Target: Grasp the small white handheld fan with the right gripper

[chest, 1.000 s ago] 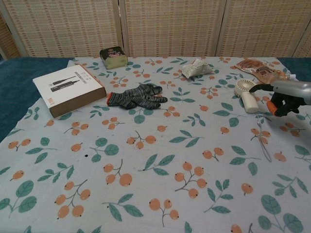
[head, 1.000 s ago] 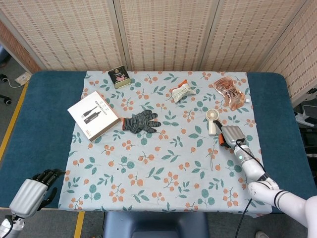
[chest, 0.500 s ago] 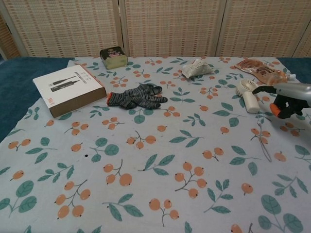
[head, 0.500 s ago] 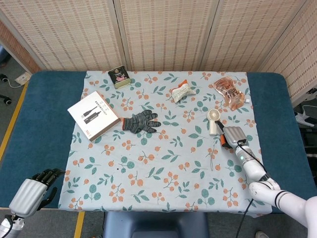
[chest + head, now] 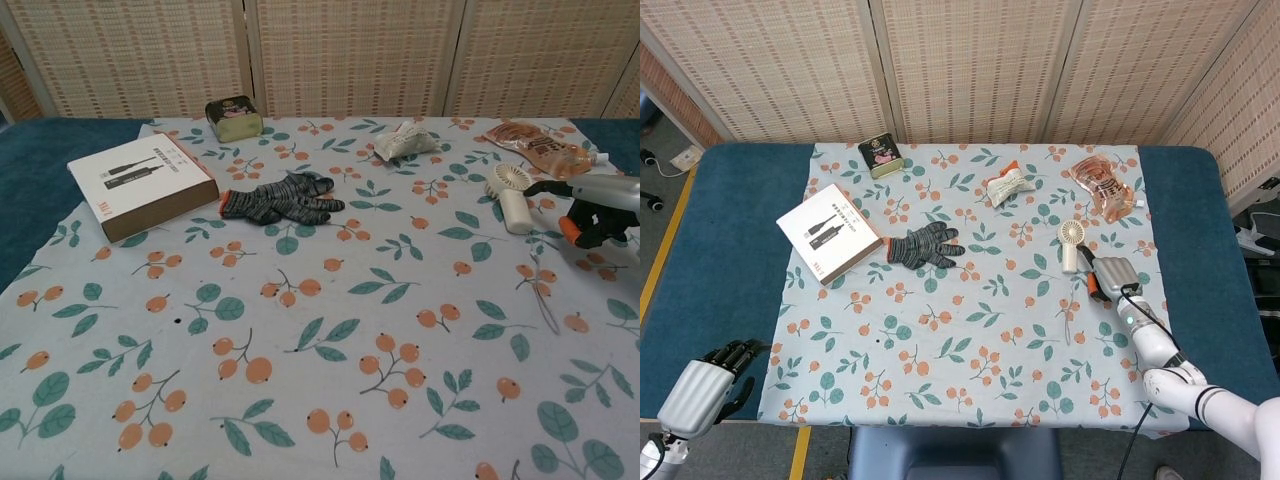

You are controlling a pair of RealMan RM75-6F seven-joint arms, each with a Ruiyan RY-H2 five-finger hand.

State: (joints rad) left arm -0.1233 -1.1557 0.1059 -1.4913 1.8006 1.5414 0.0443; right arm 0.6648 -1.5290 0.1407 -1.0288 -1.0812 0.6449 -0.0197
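The small white handheld fan (image 5: 1070, 245) lies flat on the floral cloth at the right, round head away from me and handle toward me; the chest view shows the fan (image 5: 510, 196) too. My right hand (image 5: 1111, 278) hovers just right of the handle and nearer to me, holding nothing. In the chest view the right hand (image 5: 594, 208) has its dark, orange-tipped fingers (image 5: 570, 229) spread and pointing left, with a fingertip at the fan's edge. My left hand (image 5: 708, 384) hangs off the table's front left corner, holding nothing.
A pink plastic packet (image 5: 1102, 185) lies behind the fan. A crumpled white wrapper (image 5: 1007, 186), a grey knit glove (image 5: 926, 246), a white box (image 5: 828, 231) and a small dark tin (image 5: 880, 157) spread leftward across the cloth (image 5: 960, 330).
My right hand has drifted slightly to the right and toward me, a little further from the fan. The fan and the left hand have not moved.
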